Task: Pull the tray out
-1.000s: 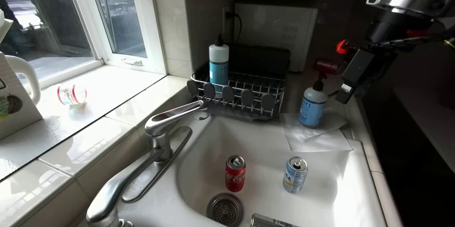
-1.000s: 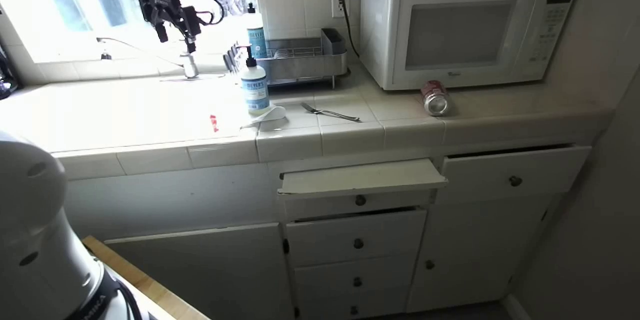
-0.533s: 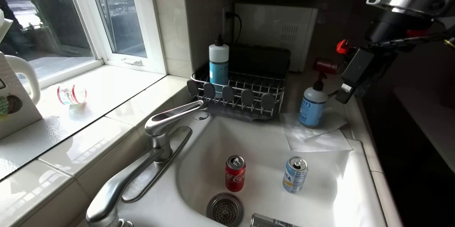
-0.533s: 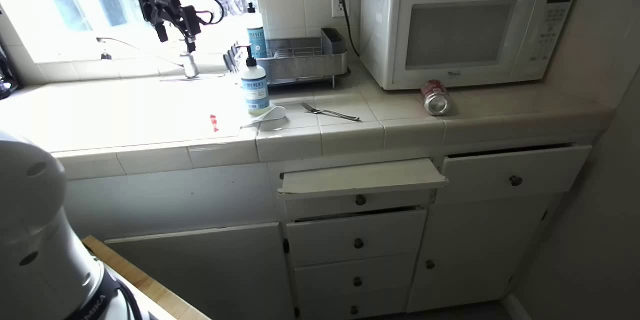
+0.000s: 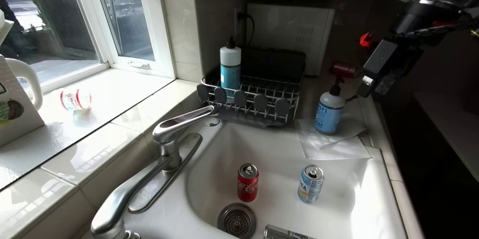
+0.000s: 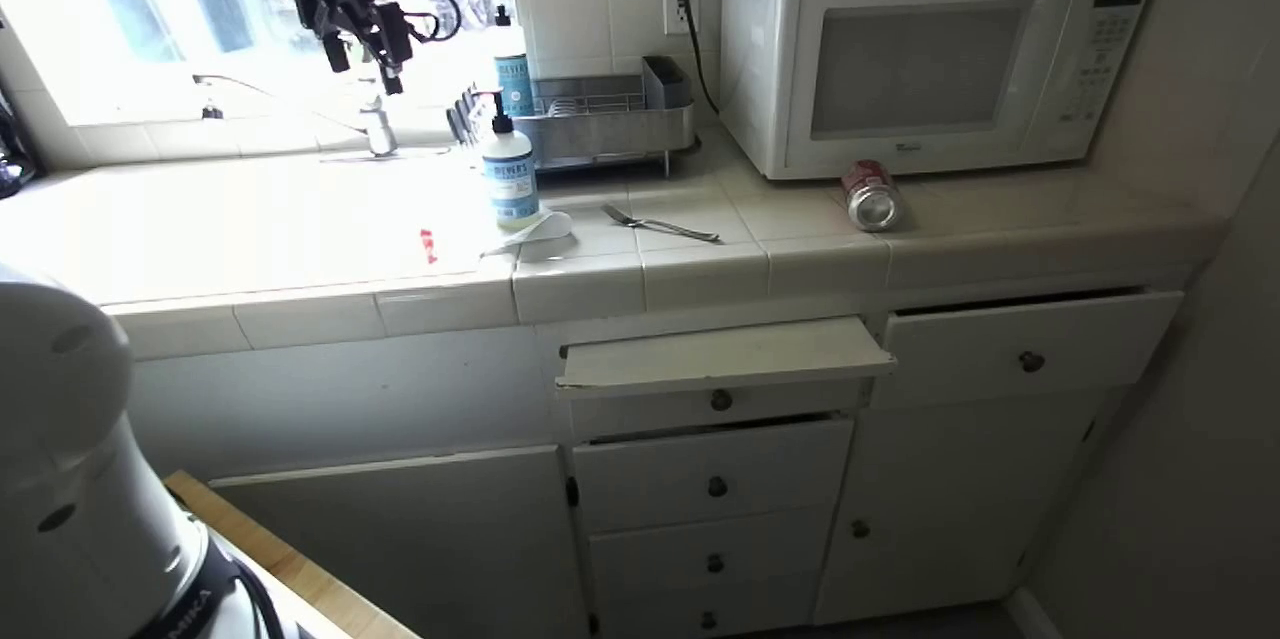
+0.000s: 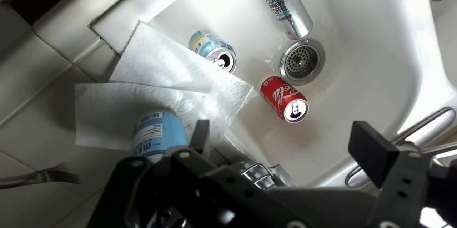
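The tray appears to be the flat cream pull-out board [image 6: 725, 354] below the counter edge in an exterior view. It sticks partly out of the cabinet front above a drawer knob [image 6: 720, 400]. It does not show in the wrist view. My gripper [image 6: 366, 71] is high over the sink side, well apart from the board. In the other views the gripper shows near the pump soap bottle [image 5: 374, 86] and over the sink [image 7: 285, 142]. Its fingers stand wide apart with nothing between them.
A soap bottle [image 6: 510, 174], a fork [image 6: 660, 224] and a red can [image 6: 870, 196] are on the counter. A dish rack [image 6: 610, 124] and a microwave [image 6: 930, 69] stand behind. Cans stand in the sink [image 5: 277, 145] near the faucet [image 5: 127, 190]. A drawer [image 6: 1030, 344] is slightly open.
My gripper has moved up and a little to the right in both exterior views within the last half second. The board and the objects on the counter have not moved.
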Controlling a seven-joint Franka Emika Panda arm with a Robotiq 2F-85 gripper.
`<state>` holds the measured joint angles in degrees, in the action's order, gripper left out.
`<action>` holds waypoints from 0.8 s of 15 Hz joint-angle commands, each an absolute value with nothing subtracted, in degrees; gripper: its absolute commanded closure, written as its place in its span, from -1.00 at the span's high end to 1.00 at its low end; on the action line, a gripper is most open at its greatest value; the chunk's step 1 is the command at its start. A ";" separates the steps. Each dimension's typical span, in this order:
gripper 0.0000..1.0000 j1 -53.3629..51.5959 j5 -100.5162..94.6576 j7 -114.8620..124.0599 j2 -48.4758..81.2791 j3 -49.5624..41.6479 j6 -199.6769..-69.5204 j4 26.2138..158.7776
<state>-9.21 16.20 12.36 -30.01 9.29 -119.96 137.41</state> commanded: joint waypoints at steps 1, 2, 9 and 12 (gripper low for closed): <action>1.00 -6.44 20.23 11.99 -37.54 2.80 -118.39 142.24; 1.00 -4.95 20.53 11.61 -39.40 0.41 -116.95 142.85; 1.00 9.73 20.85 9.97 -41.58 -13.86 -116.12 147.62; 1.00 12.13 27.03 4.64 -37.93 -20.21 -124.68 152.31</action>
